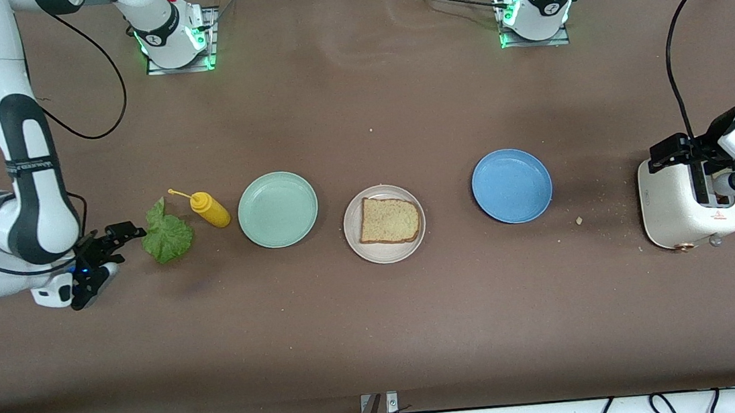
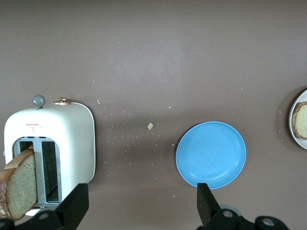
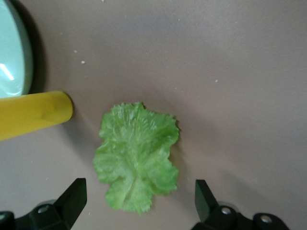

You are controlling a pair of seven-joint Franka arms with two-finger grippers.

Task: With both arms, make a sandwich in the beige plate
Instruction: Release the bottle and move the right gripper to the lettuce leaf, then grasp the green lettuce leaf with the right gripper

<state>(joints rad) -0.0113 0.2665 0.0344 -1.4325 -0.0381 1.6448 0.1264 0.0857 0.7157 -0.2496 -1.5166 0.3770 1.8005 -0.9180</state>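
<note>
Brown bench (image 1: pixel 379 327), crumbs scattered near the toaster end. Right gripper (image 1: pixel 116 247) sat low at the right arm's end of the bench, jaws apart, nothing between them, just beside the lettuce leaf (image 1: pixel 166 234). In the right wrist view the leaf (image 3: pixel 136 155) lay flat on the bench between the two fingers (image 3: pixel 72 196), not touched. Yellow squeeze bottle (image 1: pixel 208 208) lay on its side next to the leaf, between it and the mint-green plate (image 1: pixel 277 209).

Left gripper (image 1: pixel 686 155) hung over the white toaster (image 1: pixel 685 213) at the left arm's end, jaws apart, empty. The left wrist view showed a bread slice (image 2: pixel 20 184) standing up out of one toaster slot, the second slot (image 2: pixel 50 170) beside it showing no bread.

Beige plate (image 1: pixel 384 224) sat mid-bench, between the mint-green plate and the blue plate (image 1: pixel 512 185), a bit nearer the front camera than both. One bread slice (image 1: pixel 389 220) lay flat on it, no lettuce or top slice on it. Blue plate and mint-green plate carried nothing. One larger crumb (image 1: pixel 579 220) lay between the blue plate and the toaster.
</note>
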